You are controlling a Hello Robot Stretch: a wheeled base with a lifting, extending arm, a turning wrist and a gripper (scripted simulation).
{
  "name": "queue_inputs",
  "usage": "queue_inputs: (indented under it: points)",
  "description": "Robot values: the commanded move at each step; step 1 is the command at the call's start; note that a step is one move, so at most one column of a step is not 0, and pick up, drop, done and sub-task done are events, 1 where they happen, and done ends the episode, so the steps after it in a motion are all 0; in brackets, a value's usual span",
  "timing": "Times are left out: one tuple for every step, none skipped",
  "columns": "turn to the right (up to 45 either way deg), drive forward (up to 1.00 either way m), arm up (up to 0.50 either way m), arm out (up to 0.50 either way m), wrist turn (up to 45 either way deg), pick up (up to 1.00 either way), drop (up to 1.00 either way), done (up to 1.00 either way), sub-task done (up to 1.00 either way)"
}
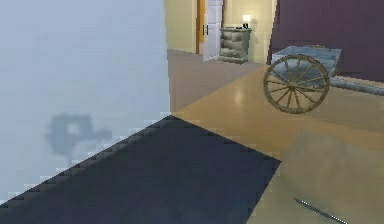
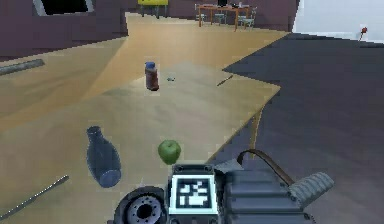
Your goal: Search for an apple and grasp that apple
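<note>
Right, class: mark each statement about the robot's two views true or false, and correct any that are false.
1. The apple is red. False: it is green.
2. The apple lies on the tan floor. True.
3. In the arm side view, the dark blue vase is to the right of the apple. False: it is to the apple's left.
4. The cart in the forward view has a spoked wheel. True.
5. The small bottle stands on the dark rug. False: it stands on the tan floor, left of the rug in the arm side view.
</note>
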Motion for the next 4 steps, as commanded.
queue_inputs:
  points:
    - [0.0,0.0,0.0,0.3,0.0,0.0,0.0,0.0,0.0]
    - [0.0,0.0,0.0,0.0,45.0,0.0,0.0,0.0,0.0]
    - [0.0,0.0,0.0,0.0,45.0,0.0,0.0,0.0,0.0]
    - [0.0,0.0,0.0,0.0,45.0,0.0,0.0,0.0,0.0]
